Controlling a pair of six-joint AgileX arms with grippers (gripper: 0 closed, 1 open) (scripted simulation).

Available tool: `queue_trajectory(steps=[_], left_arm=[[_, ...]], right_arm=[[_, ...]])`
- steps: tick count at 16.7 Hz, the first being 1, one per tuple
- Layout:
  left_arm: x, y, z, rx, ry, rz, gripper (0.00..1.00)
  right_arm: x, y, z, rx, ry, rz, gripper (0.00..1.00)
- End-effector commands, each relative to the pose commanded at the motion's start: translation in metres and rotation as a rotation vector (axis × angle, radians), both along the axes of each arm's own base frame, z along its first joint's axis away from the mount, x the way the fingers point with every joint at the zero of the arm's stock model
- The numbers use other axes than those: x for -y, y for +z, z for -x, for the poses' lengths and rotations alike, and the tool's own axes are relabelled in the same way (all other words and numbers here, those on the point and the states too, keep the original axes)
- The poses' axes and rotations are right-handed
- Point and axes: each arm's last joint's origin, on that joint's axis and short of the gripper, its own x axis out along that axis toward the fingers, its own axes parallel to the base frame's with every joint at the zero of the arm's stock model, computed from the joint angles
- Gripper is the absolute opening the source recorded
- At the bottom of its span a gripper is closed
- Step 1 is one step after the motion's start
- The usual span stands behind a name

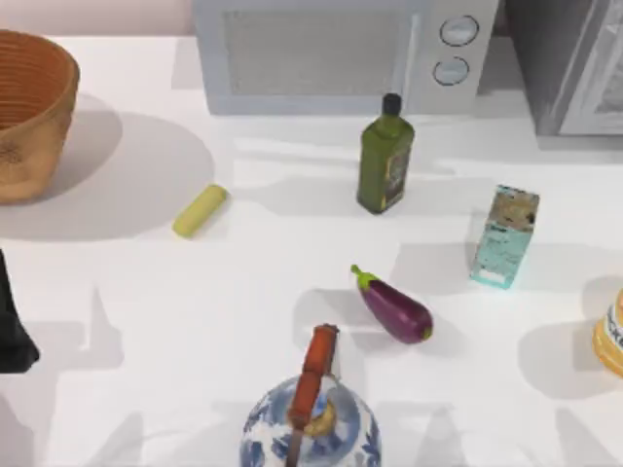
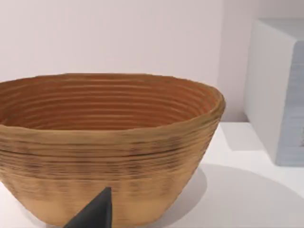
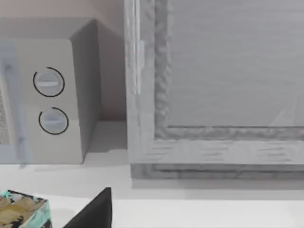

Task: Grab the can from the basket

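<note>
The basket [image 1: 29,107] is a big round orange-brown wicker one with ribbed sides, standing at the table's far left corner. It looms large in the left wrist view as the basket [image 2: 109,142], seen from the side with only the upper inner wall visible. The can is hidden. A dark piece of my left arm [image 1: 15,331] sits at the left edge, nearer the front than the basket. A dark tip of my left gripper [image 2: 92,213] points at the basket's wall. A dark tip of my right gripper [image 3: 95,211] faces the microwave and cabinet.
At the back stand a microwave [image 1: 321,53] and a grey cabinet [image 1: 574,58]. An olive oil bottle [image 1: 384,156], a yellow-green cylinder [image 1: 200,211], a teal box [image 1: 504,236], an eggplant [image 1: 394,306], a blue-white kettle [image 1: 311,418] and an orange-yellow container [image 1: 610,336] are spread over the table.
</note>
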Motion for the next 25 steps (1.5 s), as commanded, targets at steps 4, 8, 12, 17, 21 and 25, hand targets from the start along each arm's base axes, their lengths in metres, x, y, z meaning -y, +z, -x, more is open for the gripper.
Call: queue_trajectory(steps=[4,8,12,17,21,25], left_arm=[[0.000,0.002,-0.001,-0.034,0.001,-0.003,1.00],[-0.003,0.027,-0.005,-0.184,0.008,-0.019,1.00],[-0.009,0.086,-0.027,-0.348,0.016,-0.036,1.00],[-0.027,0.167,-0.099,-0.558,0.013,-0.037,1.00],[-0.051,0.194,-0.188,-0.760,0.001,-0.011,1.00],[-0.077,0.173,-0.277,-0.985,-0.013,0.026,1.00]], right_arm=[[0.000,0.000,0.000,0.000,0.000,0.000,1.00],[0.000,0.000,0.000,0.000,0.000,0.000,1.00],[0.000,0.000,0.000,0.000,0.000,0.000,1.00],[0.000,0.000,0.000,0.000,0.000,0.000,1.00],[0.000,0.000,0.000,0.000,0.000,0.000,1.00],[0.000,0.000,0.000,0.000,0.000,0.000,1.00]])
